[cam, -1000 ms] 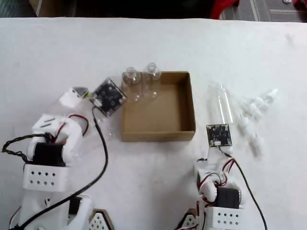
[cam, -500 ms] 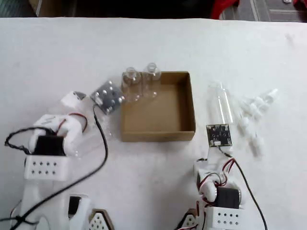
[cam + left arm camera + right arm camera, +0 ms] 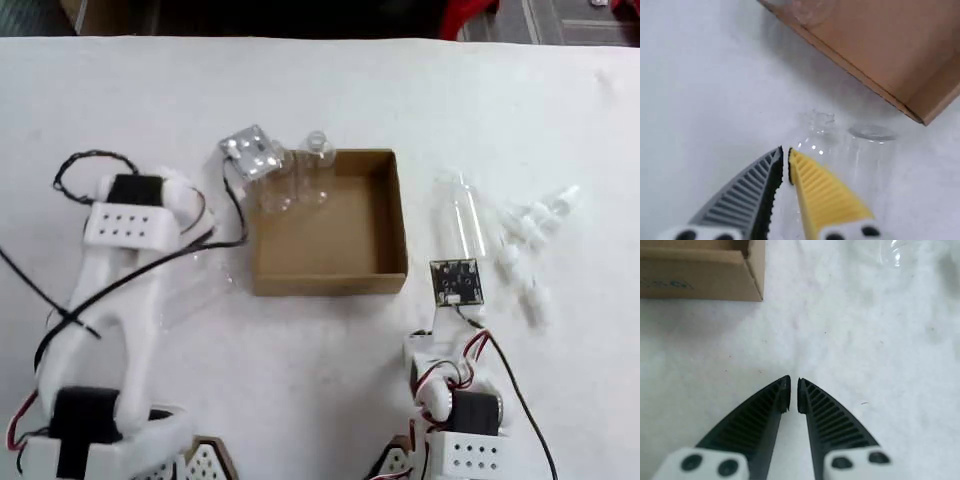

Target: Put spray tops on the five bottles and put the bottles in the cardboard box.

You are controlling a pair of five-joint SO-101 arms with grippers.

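A white cloth-covered counter [image 3: 400, 90] is seen from above, its far edge bordered by a dark floor [image 3: 300, 18]. A broad bare band of cloth is left between that edge and the things.

The white left arm [image 3: 120, 260] is stretched toward the far left corner of the open brown cardboard box [image 3: 330, 283]. The white right arm [image 3: 450, 400] is folded low at the near edge.

The box is placed mid-counter, with open cloth on every side. Two clear plastic bottles without tops, one [image 3: 316, 160] and another [image 3: 272, 195], are stood upright at its far left corner. A third clear bottle [image 3: 462, 215] is laid on its side to the right of the box, apart from it. Two clear bottles [image 3: 815, 125] [image 3: 872, 135] are also seen on the cloth just past the left fingers, outside a box corner.

A loose heap of white spray tops [image 3: 535, 245] is laid farther right.

The left gripper [image 3: 785, 157], grey and yellow, is clenched on nothing. The black right gripper [image 3: 793, 390] is likewise pinched together, empty, above bare cloth.
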